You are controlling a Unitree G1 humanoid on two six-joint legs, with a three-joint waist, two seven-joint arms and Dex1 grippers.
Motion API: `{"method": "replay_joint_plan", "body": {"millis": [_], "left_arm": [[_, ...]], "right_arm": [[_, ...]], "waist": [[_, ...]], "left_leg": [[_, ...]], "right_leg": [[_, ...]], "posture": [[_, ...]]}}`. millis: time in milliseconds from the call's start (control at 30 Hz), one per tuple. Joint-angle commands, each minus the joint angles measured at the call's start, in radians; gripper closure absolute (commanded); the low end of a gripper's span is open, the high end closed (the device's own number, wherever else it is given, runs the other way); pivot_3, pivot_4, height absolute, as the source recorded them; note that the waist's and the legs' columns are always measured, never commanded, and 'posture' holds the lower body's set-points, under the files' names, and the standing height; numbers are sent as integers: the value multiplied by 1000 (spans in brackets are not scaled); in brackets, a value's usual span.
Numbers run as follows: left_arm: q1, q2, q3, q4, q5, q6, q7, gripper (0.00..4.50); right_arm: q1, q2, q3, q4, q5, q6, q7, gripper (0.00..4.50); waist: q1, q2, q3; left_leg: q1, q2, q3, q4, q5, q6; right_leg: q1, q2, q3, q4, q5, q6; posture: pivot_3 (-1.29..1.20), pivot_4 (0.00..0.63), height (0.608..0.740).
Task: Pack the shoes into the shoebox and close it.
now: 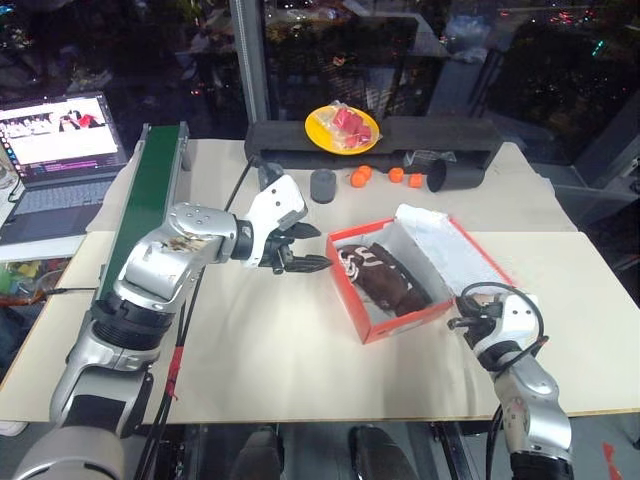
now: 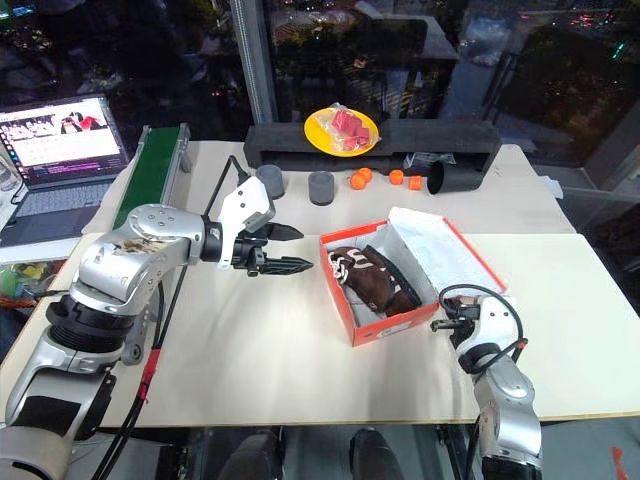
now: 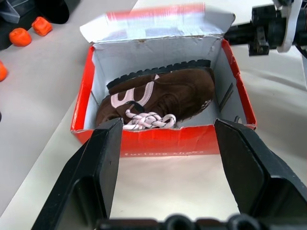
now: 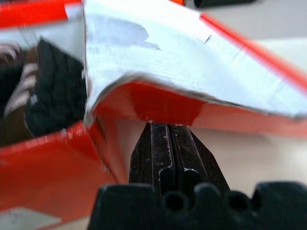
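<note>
1. Left gripper [image 1: 305, 252] is hovering over the worktop [image 1: 300, 350] just beside the shoebox [image 1: 372, 328], its two black fingers spread wide and holding nothing; in the left wrist view they are framing the box's near long wall.
2. Right gripper [image 4: 173, 143] is sitting with its fingers pressed together, their tips lying under the edge of the lid [image 4: 192, 72] at the box's right side, at or just short of the red cardboard; I cannot tell whether they are touching it.
3. The shoebox is standing open near the middle of the worktop, orange-red outside and white inside, with its hinged lid leaning back along the far-right long side and showing its white underside.
4. The shoes [image 1: 390, 280] are lying inside the box, dark-brown and fuzzy, with pale side stripes and cream laces [image 3: 146, 120] bunched at the side facing the left gripper; a black treaded sole is showing along one side.
5. The box's long axis is running diagonally, from far-left to near-right, and the shoes are lying along that same line.
</note>
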Motion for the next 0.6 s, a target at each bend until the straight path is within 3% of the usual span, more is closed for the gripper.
{"method": "replay_joint_plan", "body": {"millis": [33,433,600], "left_arm": [[-24,-2,19,-23,-3,-9,-4,1272],[-29,-9,26,-5,10,-29,6,1272],[-10,-13,40,-20,5,-20,31,1272]], "right_arm": [[-44,-30,11,-118,47,-5,13,4411],[-79,-160,152,-282,183,304,128,4411],[-212,-132,182,-293,239,457,65,4411]], "waist": [[1,0,0],[3,0,0],[0,0,0]], "left_leg": [[1,0,0,0,0,0],[1,0,0,0,0,0],[1,0,0,1,0,0]], "right_leg": [[0,0,0,1,0,0],[1,0,0,1,-1,0],[1,0,0,2,-1,0]], "posture": [[0,150,740],[0,150,740],[0,150,740]]}}
